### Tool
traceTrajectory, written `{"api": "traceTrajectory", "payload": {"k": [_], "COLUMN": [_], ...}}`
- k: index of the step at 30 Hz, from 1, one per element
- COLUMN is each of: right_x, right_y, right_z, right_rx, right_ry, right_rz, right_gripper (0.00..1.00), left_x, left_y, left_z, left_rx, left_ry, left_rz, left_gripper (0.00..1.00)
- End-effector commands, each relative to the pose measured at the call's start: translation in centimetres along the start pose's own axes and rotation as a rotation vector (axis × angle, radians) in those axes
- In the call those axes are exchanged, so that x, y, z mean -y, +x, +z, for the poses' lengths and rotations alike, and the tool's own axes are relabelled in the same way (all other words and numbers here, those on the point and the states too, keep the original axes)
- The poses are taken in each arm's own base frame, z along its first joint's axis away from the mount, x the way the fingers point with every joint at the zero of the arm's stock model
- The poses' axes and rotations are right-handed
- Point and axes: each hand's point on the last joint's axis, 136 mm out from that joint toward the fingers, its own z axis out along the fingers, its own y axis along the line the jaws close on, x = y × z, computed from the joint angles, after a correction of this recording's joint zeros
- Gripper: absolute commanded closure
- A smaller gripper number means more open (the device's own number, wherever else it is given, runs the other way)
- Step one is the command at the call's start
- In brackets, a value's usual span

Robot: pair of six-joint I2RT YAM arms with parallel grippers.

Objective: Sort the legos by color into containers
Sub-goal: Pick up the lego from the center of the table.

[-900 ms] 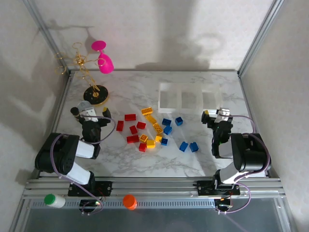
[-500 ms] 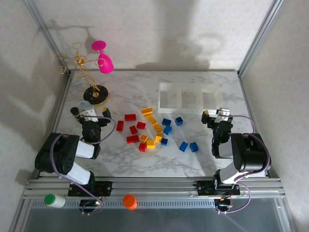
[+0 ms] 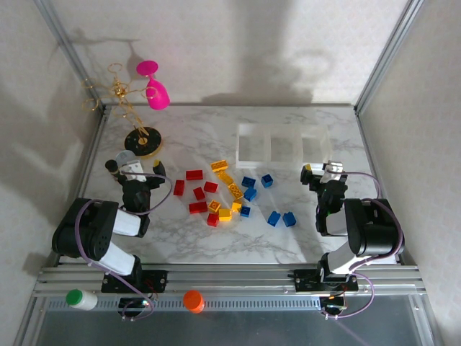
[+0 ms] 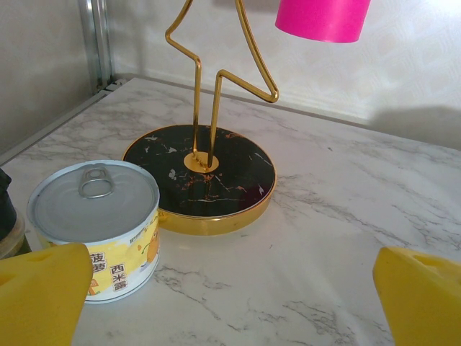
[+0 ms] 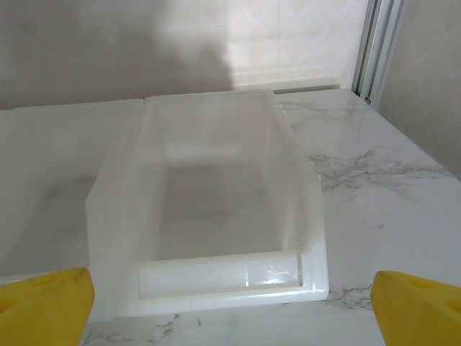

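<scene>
The left gripper (image 3: 135,169) stands open, its yellow pads (image 4: 39,295) wide apart at the bottom corners of the left wrist view with nothing between them. The right gripper (image 3: 323,170) is spread the same way and holds nothing. The small red, yellow and blue studded plastic legos (image 3: 225,194) lie scattered on the white marble table (image 3: 173,238) between the two grippers, touching neither. The reds lie nearest the left gripper, the blues nearest the right, and the yellows in the middle. The three clear, shallow plastic trays (image 3: 268,144) sit just ahead of the right gripper and slightly to its left, well apart from the left gripper.

The top view takes in bricks and trays together. The right wrist view brings one tray close, straight ahead of the fingers with its bare floor in plain sight, and a second tray beside it on the left. The left wrist view shows a small round tin with a pull-tab lid and yellow label (image 4: 94,227) ahead-left of the fingers. Beyond the tin is a black, gold-rimmed round stand base (image 4: 205,176) with a gold wire stem, and a pink goblet (image 4: 320,18) above.

The row of trays runs crosswise before the right gripper. The near tray's side walls lead straight away from the fingers, mouth up. The yellow bricks form a loose line slanting from far-left to near-right.
</scene>
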Motion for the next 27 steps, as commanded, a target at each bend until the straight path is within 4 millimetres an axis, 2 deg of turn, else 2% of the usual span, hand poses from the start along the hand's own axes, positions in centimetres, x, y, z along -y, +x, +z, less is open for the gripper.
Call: {"api": "traceTrajectory", "payload": {"k": [1,7,11,16,20,24,25,27], "right_x": [-0.1,-0.1,-0.9,-0.4,0.0,0.9,1.0,1.1], "right_y": [-1.5,-1.5,-1.9,-2.4,-3.4,-3.6,-5.1,-5.9], "right_z": [0.2,0.2,0.0,-0.7,-0.4,-0.9,-0.6,-0.5], "right_rx": [0.053,0.053,0.055,0.080,0.057,0.033,0.053,0.034], "right_ry": [-0.006,-0.007,-0.055,-0.030,0.002,0.053,0.062,0.074], "right_rz": [-0.006,-0.006,-0.025,-0.012,0.007,0.050,0.073,0.114], "right_gripper": [0.01,0.01,0.01,0.01,0.01,0.01,0.01,0.01], "left_x": [0.2,0.1,0.4,0.4,0.5,0.8,0.9,1.1], "left_y": [-0.5,-0.5,-1.0,-2.3,-2.7,-3.1,-3.1,-3.2], "left_z": [0.3,0.3,0.2,-1.4,-1.1,-1.4,-1.6,-1.7], "left_rx": [0.010,0.011,0.012,0.057,-0.010,-0.045,-0.050,-0.071], "left_ry": [0.012,0.013,0.020,0.026,0.014,0.021,0.029,0.040], "left_rz": [0.012,0.012,0.020,0.008,-0.015,-0.049,-0.056,-0.056], "left_gripper": [0.00,0.00,0.01,0.01,0.00,0.01,0.01,0.01]}}
